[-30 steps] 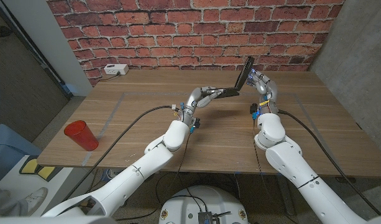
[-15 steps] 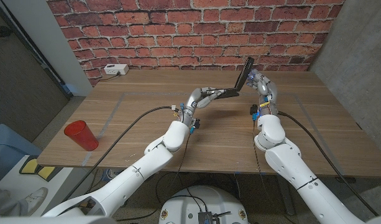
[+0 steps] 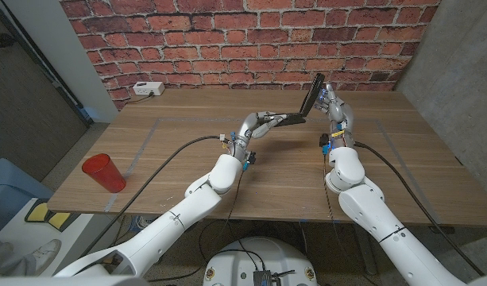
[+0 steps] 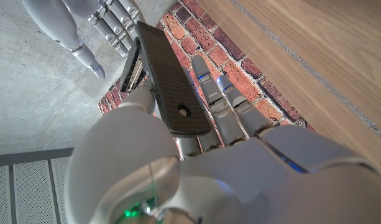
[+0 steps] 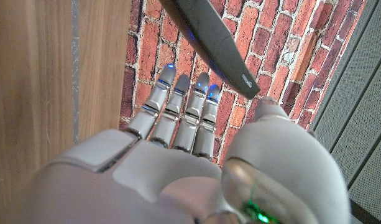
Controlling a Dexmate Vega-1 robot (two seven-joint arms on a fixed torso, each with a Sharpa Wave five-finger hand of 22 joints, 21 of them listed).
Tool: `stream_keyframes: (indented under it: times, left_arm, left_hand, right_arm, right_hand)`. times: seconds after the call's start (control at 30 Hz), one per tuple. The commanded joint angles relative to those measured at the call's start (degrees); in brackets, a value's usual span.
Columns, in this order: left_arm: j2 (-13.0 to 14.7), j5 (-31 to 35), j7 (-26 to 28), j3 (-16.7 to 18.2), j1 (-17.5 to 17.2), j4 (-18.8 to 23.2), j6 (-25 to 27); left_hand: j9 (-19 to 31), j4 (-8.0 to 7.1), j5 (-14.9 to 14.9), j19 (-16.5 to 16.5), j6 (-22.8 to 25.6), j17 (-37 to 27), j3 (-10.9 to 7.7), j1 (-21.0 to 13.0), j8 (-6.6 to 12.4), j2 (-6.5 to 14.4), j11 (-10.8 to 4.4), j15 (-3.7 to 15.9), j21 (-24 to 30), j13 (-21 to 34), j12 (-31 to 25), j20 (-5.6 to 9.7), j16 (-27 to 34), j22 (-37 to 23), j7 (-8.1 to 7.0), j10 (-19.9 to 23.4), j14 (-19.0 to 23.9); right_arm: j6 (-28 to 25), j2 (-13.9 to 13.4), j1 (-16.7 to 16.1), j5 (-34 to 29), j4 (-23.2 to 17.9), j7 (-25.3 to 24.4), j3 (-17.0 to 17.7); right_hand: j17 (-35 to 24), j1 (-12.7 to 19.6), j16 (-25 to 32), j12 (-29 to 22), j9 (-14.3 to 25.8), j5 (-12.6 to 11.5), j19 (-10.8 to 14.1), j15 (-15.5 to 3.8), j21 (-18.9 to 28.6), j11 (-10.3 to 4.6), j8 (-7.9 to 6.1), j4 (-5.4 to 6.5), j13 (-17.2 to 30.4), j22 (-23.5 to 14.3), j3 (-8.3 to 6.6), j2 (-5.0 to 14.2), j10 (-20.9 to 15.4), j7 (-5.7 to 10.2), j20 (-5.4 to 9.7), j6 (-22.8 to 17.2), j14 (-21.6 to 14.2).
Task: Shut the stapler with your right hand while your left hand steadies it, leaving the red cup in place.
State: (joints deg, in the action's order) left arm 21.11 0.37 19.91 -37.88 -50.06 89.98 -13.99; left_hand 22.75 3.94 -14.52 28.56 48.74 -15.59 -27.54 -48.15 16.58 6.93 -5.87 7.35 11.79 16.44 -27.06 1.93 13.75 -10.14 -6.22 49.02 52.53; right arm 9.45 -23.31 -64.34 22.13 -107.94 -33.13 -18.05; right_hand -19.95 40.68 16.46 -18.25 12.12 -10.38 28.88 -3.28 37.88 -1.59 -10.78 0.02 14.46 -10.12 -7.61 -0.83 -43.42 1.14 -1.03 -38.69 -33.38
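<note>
Leftmost, near the table's (image 3: 187,119) front left corner: red cup (image 3: 103,172), upright, well apart from both hands. Farther back at the left, close to the brick wall (image 3: 227,40): small white box (image 3: 148,88) lying on the wood.

Then, toward the middle of the far half: left hand (image 3: 263,123) gripping the lower arm of the stapler (image 3: 303,109), that arm running roughly level out from between thumb and fingers; seen too from the left wrist (image 4: 196,155), thumb on one side of the dark base (image 4: 171,81) and fingers (image 4: 224,106) along the other. Stapler wide open, upper arm tilted steeply up at the hinge end, just in front of the wall.

Right of that: right hand (image 3: 335,111), fingers straight and together, empty, standing just beside the raised arm at its outer side; touching or a hair apart, cannot tell. From the right wrist (image 5: 178,162): fingers (image 5: 178,106) extended toward the bricks, dark stapler arm (image 5: 209,37) crossing beyond the fingertips.
</note>
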Motion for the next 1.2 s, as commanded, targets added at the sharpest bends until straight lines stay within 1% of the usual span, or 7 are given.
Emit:
stream_keyframes:
  times: [0.03,0.23,0.37,0.43,0.8,0.93,1.2]
  left_arm:
    - [-0.2,0.0,-0.1,-0.3,0.3,-0.5,0.1]
    - [-0.3,0.0,0.1,-0.3,0.4,-0.7,-0.2]
    - [-0.3,0.0,0.1,-0.2,0.3,-0.7,-0.3]
    - [-0.3,0.0,0.1,-0.2,0.3,-0.8,-0.3]
    - [-0.5,-0.3,-0.3,-0.4,0.6,-1.5,-0.7]
    - [-0.5,-0.2,-0.3,-0.5,0.7,-1.7,-0.8]
    - [-0.6,-1.0,-1.0,-0.4,0.7,-1.6,-0.7]
  left_hand:
    - [0.2,-0.34,-0.2,0.1,0.7,-0.1,-0.23,-1.8,0.32,2.3,-6.19,5.96,-0.1,22.9,-3.4,0.37,0.0,-0.1,-0.19,6.9,0.7]
    - [0.2,-0.32,-0.2,0.1,0.7,-0.1,-0.2,-1.9,0.21,2.3,-6.19,5.97,-0.1,23.1,-3.4,0.38,0.0,-0.1,-0.14,6.9,0.8]
    - [0.2,-0.39,-0.2,0.1,0.7,-0.1,-0.2,-1.8,0.18,2.3,-6.19,5.94,-0.1,23.2,-3.4,0.39,-0.1,-0.1,-0.11,6.9,0.7]
    - [0.1,-0.41,-0.2,0.1,0.7,-0.1,-0.19,-1.8,0.15,2.3,-6.19,5.92,-0.1,23.2,-3.4,0.38,-0.1,-0.1,-0.14,6.9,0.7]
    - [0.1,-0.4,-0.1,0.1,0.8,-0.1,-0.15,-1.9,0.01,2.2,-6.19,5.97,-0.1,23.3,-3.2,0.38,0.0,-0.1,-0.13,6.9,0.9]
    - [0.0,-0.43,-0.1,0.1,0.8,-0.1,-0.15,-1.9,-0.07,2.2,-6.19,5.96,-0.1,23.4,-3.2,0.41,-0.1,-0.1,-0.1,6.9,0.8]
    - [0.0,-0.54,-0.1,0.1,0.8,-0.1,-0.11,-1.9,-0.19,2.2,-6.19,5.95,-0.1,23.5,-3.1,0.41,-0.1,-0.1,-0.09,7.0,0.9]
  right_arm:
    - [-4.3,-2.2,0.6,-5.2,-2.6,-1.6,-0.9]
    - [-7.0,-2.3,0.8,-7.2,-3.6,-2.9,-1.4]
    - [-8.5,-1.8,1.0,-9.0,-3.9,-4.8,-1.8]
    - [-8.8,-1.3,1.1,-9.5,-3.9,-5.6,-1.8]
    - [-11.0,0.2,1.8,-12.6,-3.6,-8.4,-2.8]
    - [-12.7,0.2,2.2,-13.6,-3.9,-8.9,-3.3]
    - [-14.0,0.5,2.5,-14.5,-4.0,-9.3,-3.7]
  right_hand:
    - [0.1,1.5,-0.6,1.6,-0.1,-0.3,-0.7,-1.94,-0.8,0.73,0.62,-1.53,-0.5,-0.2,0.24,-0.67,1.8,0.83,-0.74,4.1,1.8]
    - [0.4,3.5,-1.1,3.0,-0.2,-0.6,-1.7,-1.57,-1.7,0.77,0.48,-3.08,-0.9,-0.2,-0.07,-0.83,3.4,0.85,-1.2,6.7,3.4]
    - [0.7,9.2,-0.3,3.4,-0.3,-0.9,-0.6,-2.2,-1.9,-0.33,-0.63,-6.33,-1.3,-0.2,-1.91,0.4,2.2,0.87,-0.83,6.4,2.4]
    - [0.6,10.4,-0.1,3.6,-0.3,-0.9,-0.8,-2.86,-2.0,-0.74,-0.81,-6.88,-1.4,-0.2,-2.35,0.95,2.1,1.38,-0.16,6.3,2.3]
    - [0.2,12.0,1.3,2.9,-0.3,-0.6,0.3,-3.72,-2.0,-1.48,-1.79,-7.66,-1.3,-0.3,-2.43,1.45,-0.7,1.05,0.71,4.2,0.5]
    - [0.1,11.9,1.4,2.9,-0.3,-0.5,0.2,-3.71,-2.1,-1.59,-1.92,-7.61,-1.2,-0.3,-2.25,1.52,-1.0,1.96,0.7,3.7,0.6]
    - [0.1,11.6,1.6,2.8,-0.3,-0.3,0.3,-3.45,-2.2,-1.32,-2.03,-7.5,-1.2,-0.3,-1.84,1.35,-1.5,0.87,0.46,3.3,0.5]
